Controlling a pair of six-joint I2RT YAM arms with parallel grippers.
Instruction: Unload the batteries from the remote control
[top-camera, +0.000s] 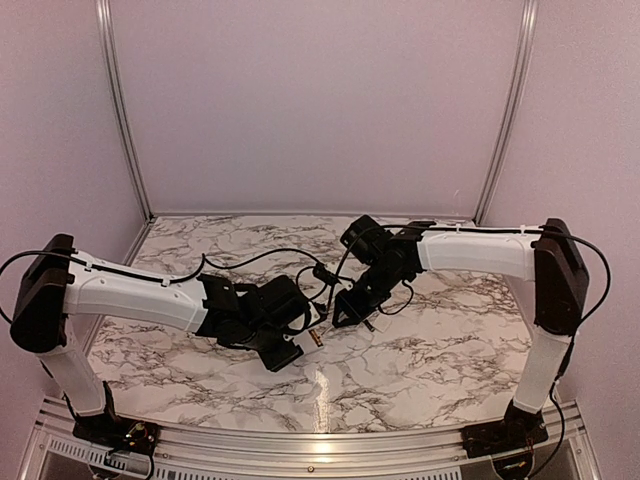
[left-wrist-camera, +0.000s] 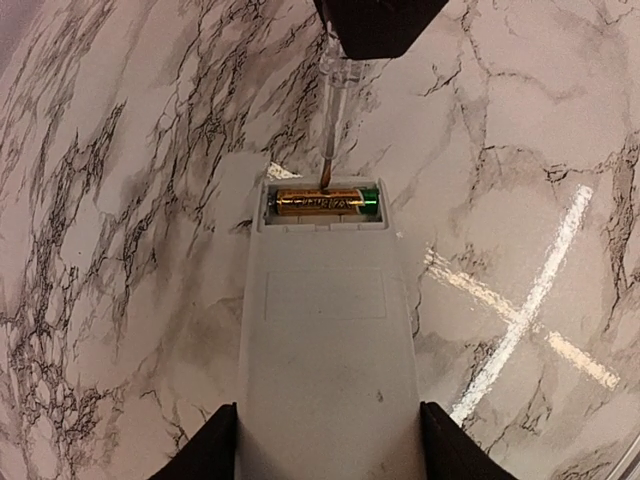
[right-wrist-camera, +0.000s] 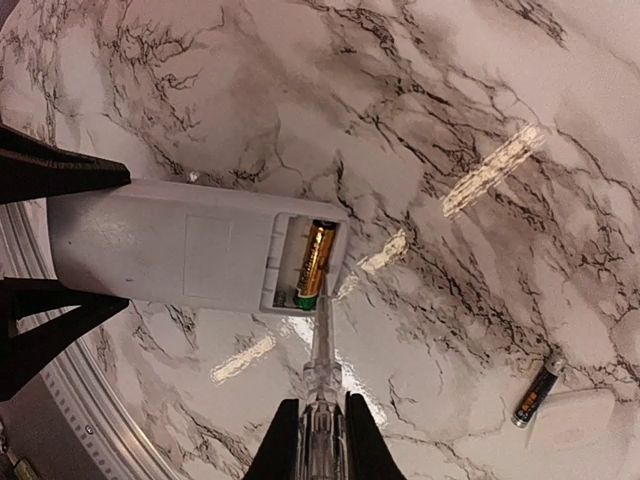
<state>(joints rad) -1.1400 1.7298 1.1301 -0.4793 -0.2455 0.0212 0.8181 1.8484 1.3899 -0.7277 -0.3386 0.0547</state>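
The white remote control (left-wrist-camera: 325, 340) is held above the marble table, and my left gripper (left-wrist-camera: 328, 432) is shut on its two long sides. Its open compartment at the far end holds one gold and green battery (left-wrist-camera: 322, 201); the slot beside it is empty. My right gripper (right-wrist-camera: 322, 408) is shut on a clear-handled thin tool (right-wrist-camera: 322, 360). The tool's tip rests against the gold middle of that battery (right-wrist-camera: 312, 262). A second, dark battery (right-wrist-camera: 537, 391) lies loose on the table to the right.
A small flat white cover piece (right-wrist-camera: 572, 420) lies beside the loose battery. The metal rail of the table's edge (right-wrist-camera: 70, 385) runs clear of the left gripper. Both arms meet near the table's middle (top-camera: 330, 320), with black cables looped there.
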